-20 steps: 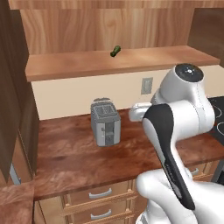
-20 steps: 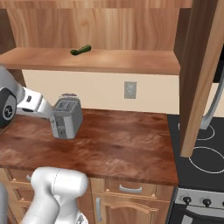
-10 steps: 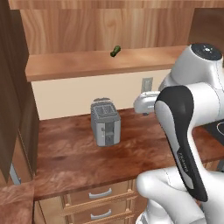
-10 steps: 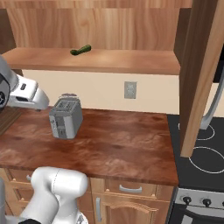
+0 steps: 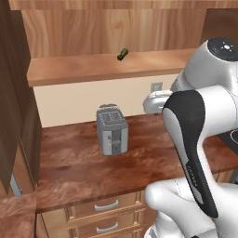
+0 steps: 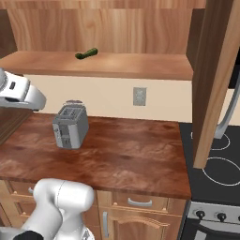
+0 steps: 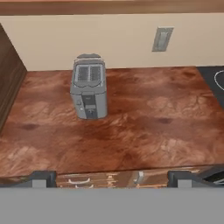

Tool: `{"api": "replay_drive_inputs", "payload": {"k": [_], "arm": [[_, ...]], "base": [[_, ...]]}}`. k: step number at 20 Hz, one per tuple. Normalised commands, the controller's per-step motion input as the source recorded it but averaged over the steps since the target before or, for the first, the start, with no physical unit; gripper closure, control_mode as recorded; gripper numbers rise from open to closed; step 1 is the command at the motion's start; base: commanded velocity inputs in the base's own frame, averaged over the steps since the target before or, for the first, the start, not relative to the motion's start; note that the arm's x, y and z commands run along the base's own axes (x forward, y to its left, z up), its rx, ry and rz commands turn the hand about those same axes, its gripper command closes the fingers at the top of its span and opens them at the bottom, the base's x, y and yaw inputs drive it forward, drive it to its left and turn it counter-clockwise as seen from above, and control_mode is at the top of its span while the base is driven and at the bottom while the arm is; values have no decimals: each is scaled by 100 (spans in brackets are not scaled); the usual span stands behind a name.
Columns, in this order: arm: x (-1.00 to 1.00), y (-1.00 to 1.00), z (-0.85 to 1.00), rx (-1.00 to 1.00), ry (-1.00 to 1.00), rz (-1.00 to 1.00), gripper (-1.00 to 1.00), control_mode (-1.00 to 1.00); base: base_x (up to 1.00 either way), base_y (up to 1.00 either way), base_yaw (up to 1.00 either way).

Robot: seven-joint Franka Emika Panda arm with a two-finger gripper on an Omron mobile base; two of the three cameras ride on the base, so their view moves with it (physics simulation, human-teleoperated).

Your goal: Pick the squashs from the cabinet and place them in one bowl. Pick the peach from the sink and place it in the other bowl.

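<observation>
Overhead, wide-open fingers (image 7: 111, 177) hold nothing; toaster (image 7: 89, 92) stands back from the counter (image 7: 144, 131) edge.

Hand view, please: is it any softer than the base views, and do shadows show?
Hand view: softer, the grey metal toaster blurred at its edges, no clear shadow. Left base view: crisper, dark green squash small but distinct. Right base view: sharp, flat even light.
</observation>
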Motion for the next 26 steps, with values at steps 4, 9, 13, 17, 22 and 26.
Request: {"api": "replay_drive_inputs", "payload": {"k": [4, 9, 13, 17, 22, 26], "arm": [[0, 0, 39, -1, -39, -6, -100, -100], [3, 0, 39, 1, -40, -2, -100, -100], [31, -11, 37, 9, -26, -1, -100, -100], [58, -37, 33, 16, -2, 0, -100, -100], [54, -30, 24, 14, 11, 0, -100, -100], [34, -7, 27, 10, 29, 0, -100, -100]], "base": [[0, 0, 0], [0, 0, 0], [0, 0, 0], [0, 0, 0], [0, 0, 0], [0, 0, 0]]}}
